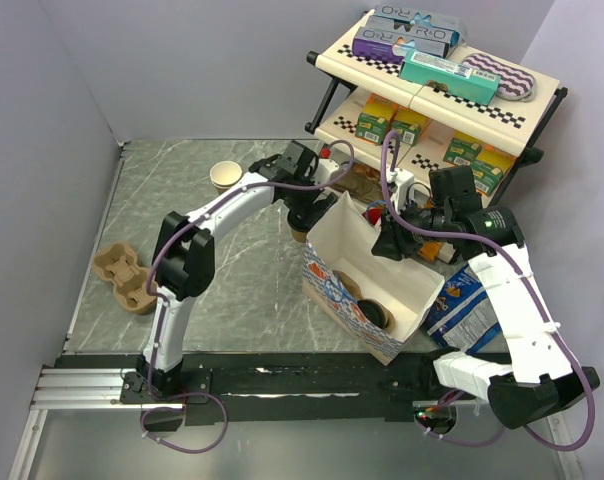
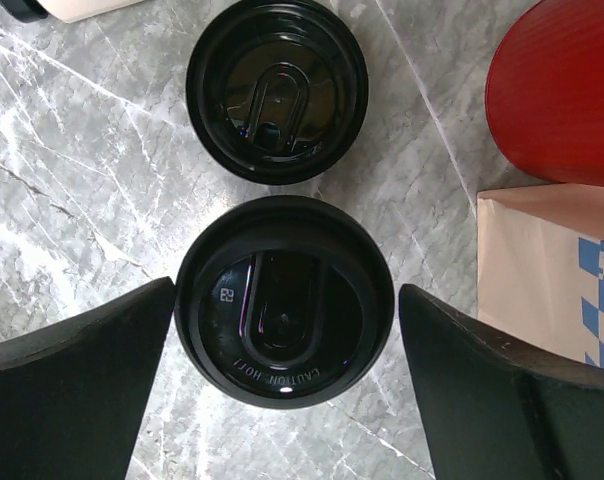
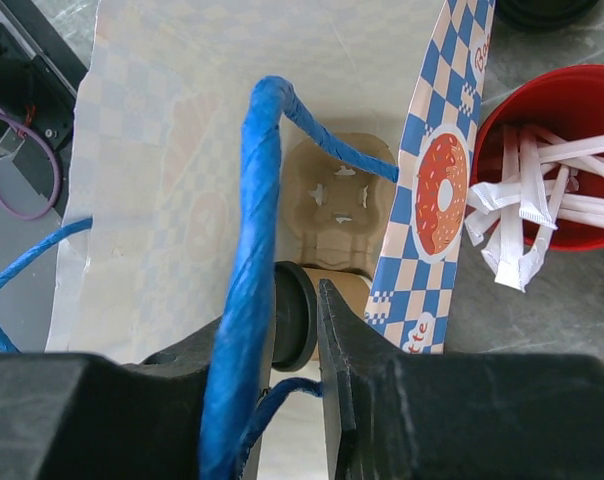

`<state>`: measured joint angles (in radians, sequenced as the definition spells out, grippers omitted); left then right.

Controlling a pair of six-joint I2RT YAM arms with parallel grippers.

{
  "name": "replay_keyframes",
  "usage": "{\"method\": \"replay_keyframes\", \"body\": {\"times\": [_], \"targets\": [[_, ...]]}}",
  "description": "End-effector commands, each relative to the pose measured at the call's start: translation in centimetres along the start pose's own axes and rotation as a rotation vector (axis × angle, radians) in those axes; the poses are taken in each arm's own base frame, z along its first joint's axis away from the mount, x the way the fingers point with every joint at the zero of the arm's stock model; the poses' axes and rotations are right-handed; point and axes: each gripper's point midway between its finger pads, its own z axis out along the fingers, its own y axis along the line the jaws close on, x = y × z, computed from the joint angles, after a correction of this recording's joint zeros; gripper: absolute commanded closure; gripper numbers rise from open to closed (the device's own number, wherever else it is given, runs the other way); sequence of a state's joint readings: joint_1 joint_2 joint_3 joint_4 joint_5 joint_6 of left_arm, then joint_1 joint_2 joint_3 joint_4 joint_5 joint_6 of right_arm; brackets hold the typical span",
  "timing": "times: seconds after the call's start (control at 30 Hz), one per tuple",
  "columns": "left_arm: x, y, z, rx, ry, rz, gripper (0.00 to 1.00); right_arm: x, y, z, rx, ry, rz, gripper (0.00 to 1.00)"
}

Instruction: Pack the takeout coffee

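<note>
Left wrist view — left gripper (image 2: pixel 286 305) spread wide astride near black-lidded brown paper cup (image 2: pixel 282 335), ungripped; twin cup (image 2: pixel 277 90) just beyond | right gripper (image 3: pixel 282 320) part open at blue twisted handle (image 3: pixel 262 200) — likely to hold checked paper bag (image 3: pixel 152 150) open.

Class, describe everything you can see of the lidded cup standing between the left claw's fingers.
Seen from straight above, the cup shows only its round, glossy black plastic lid, with a raised rim, an oval sip-tab recess and embossed "CAUTION HOT!". It stands upright on the grey marble table, close beside a second lidded cup. The open left claw straddles it, fingers on either side; contact is unclear.
</note>
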<state>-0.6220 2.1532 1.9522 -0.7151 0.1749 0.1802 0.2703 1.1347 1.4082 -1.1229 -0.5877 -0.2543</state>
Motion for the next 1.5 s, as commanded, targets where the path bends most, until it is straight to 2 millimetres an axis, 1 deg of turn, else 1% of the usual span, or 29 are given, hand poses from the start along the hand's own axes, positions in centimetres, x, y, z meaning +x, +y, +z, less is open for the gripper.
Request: {"method": "replay_keyframes", "body": {"times": [0.0, 0.03, 0.17, 0.23, 0.37, 0.63, 0.8, 0.93, 1.17, 1.47], "targets": [[-2.3, -0.1, -2.5, -0.047, -0.067, 0.025, 0.01, -1.2, 0.2, -0.7, 0.005, -0.037, -0.011, 0.69], [-2.2, -0.3, -2.4, -0.050, -0.064, 0.025, 0.01, -1.2, 0.2, -0.7, 0.003, -0.039, -0.011, 0.69], [-2.3, 0.3, -2.7, -0.105, -0.059, 0.018, 0.02, -1.0, 0.3, -0.7, 0.000, -0.037, -0.011, 0.70], [-2.5, 0.2, -3.2, -0.121, -0.065, 0.026, 0.02, -0.9, 0.3, -0.7, -0.001, -0.036, -0.011, 0.70], [-2.3, 0.4, -3.7, -0.142, -0.048, 0.031, 0.01, -0.9, 0.4, -0.7, -0.003, -0.040, -0.008, 0.70], [-0.9, -0.4, -2.9, -0.096, -0.002, 0.017, 0.02, -1.0, 0.5, -0.7, -0.007, -0.043, -0.007, 0.70], [-0.3, -0.4, -2.3, -0.092, 0.020, 0.016, 0.05, -0.9, 0.6, -0.8, -0.008, -0.042, -0.005, 0.70], [-0.4, -0.5, -2.3, -0.085, 0.017, 0.021, 0.07, -0.9, 0.6, -0.8, -0.010, -0.047, -0.002, 0.70], [0.3, -0.6, -1.8, -0.076, 0.039, 0.028, 0.09, -1.0, 0.6, -0.7, -0.012, -0.047, -0.004, 0.71], [0.4, -0.7, -1.4, -0.061, 0.049, 0.031, 0.12, -1.0, 0.7, -0.6, -0.017, -0.046, -0.003, 0.71]]}}
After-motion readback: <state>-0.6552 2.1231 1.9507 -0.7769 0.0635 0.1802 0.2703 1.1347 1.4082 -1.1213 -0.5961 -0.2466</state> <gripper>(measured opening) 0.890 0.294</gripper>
